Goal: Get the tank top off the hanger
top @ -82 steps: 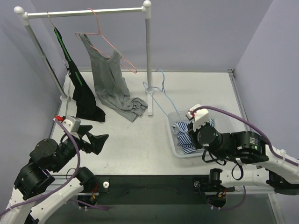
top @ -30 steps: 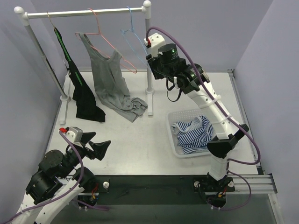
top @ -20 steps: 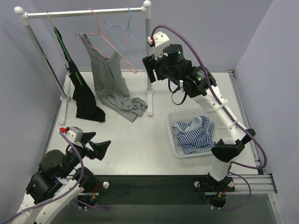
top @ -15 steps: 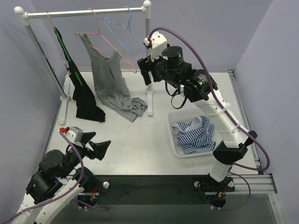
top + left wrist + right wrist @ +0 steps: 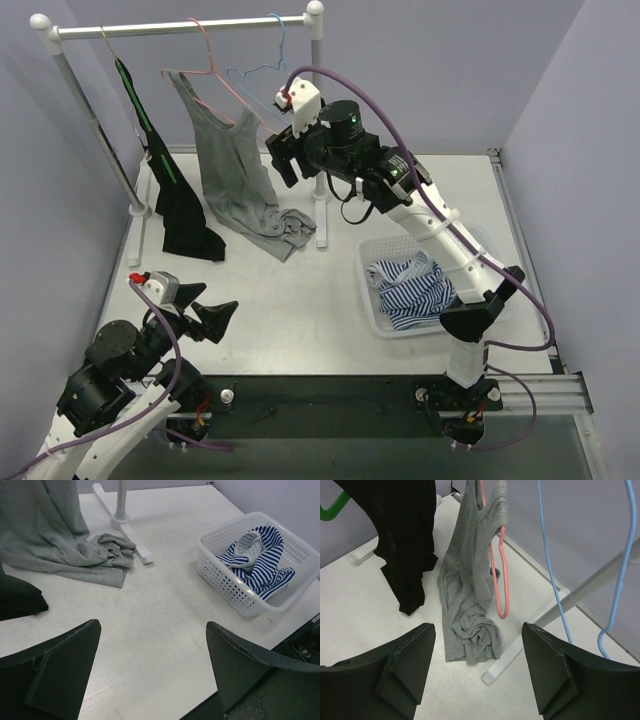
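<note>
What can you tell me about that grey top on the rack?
The grey tank top looks like thin, soft knit, sleeveless with narrow straps. It hangs on a tilted pink hanger hooked over the rail, beside a black garment. Its lower end lies crumpled on the table by the rack's foot.

Ahead of your black right gripper (image 5: 282,160), the tank top (image 5: 470,575) is plain grey, on a pink hanger (image 5: 502,580). To its right is a light blue hanger (image 5: 550,580); to its left, a black garment (image 5: 405,535) on a green hanger (image 5: 335,502). Ahead and right of your black left gripper (image 5: 152,625), the white basket (image 5: 225,580) holds a blue-and-white striped shirt (image 5: 260,560).
</note>
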